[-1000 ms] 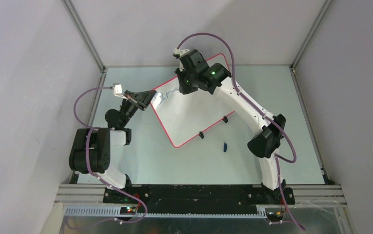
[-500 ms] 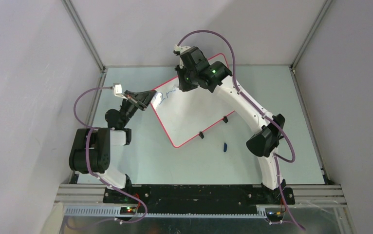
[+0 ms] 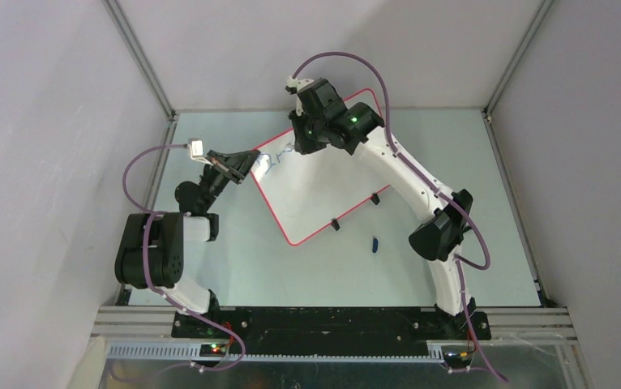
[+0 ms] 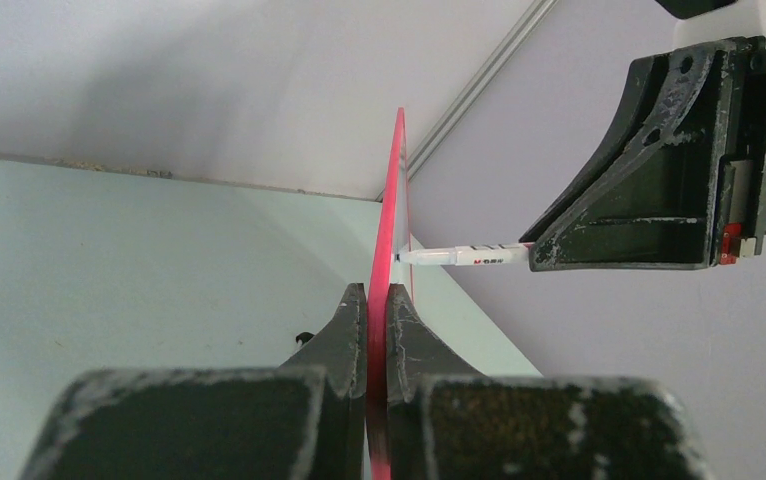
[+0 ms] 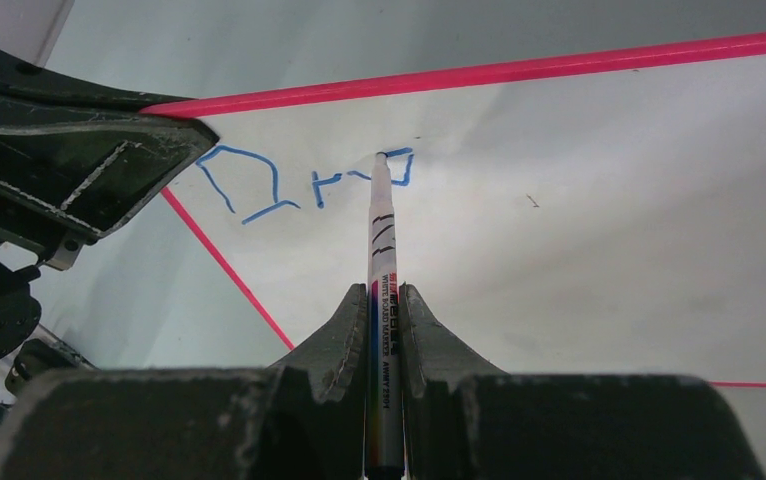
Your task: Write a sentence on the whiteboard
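My left gripper (image 4: 377, 295) was clamped on the left edge of the whiteboard (image 3: 315, 194), which lay aslant from the middle of the tabletop (image 3: 234, 271) to its far edge. My right gripper (image 5: 386, 295) pinched a marker (image 5: 381, 220), its tip touching the blue sentence (image 5: 289, 185) near the board's left corner.

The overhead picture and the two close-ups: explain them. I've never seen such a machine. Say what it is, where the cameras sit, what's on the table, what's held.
These are two robot arms bolted at the near edge of a table, each ending in a two-finger gripper. The overhead camera looks down from behind them; each close-up comes from a camera on one wrist. On the table are a whiteboard and a small blue object, perhaps a cap. The left gripper is shut on the whiteboard's red rim. The right gripper is shut on a marker, its tip on the board at the first blue letters of the sentence.
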Motion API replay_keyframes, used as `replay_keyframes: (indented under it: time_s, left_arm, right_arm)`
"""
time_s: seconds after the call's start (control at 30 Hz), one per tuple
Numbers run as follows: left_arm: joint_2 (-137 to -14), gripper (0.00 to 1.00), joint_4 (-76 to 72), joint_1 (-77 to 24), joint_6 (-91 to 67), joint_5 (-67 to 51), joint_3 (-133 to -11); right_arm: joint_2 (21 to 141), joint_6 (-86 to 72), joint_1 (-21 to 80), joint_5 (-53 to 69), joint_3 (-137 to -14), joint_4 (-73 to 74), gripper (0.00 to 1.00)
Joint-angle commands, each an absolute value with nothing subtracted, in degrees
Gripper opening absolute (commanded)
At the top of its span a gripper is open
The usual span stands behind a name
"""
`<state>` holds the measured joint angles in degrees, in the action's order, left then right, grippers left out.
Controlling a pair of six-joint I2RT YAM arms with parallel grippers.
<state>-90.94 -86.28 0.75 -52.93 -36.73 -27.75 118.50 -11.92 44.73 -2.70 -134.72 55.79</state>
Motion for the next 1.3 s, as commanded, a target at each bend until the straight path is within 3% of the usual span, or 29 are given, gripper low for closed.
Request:
replay_keyframes:
  time_s: [0.0,1.27]
  left_arm:
    - [-90.17,0.01,-87.65,-0.75,-46.14,-41.4,-27.07]
    - [-89.93,0.02,-87.65,-0.74,-45.97,-41.22,-26.85]
  right_arm:
    - [119.09,-11.32,45.84,-0.99,-137.46,54.49,0.0]
    - [113.66,-12.93,44.37,-4.55,-126.52,53.57,0.0]
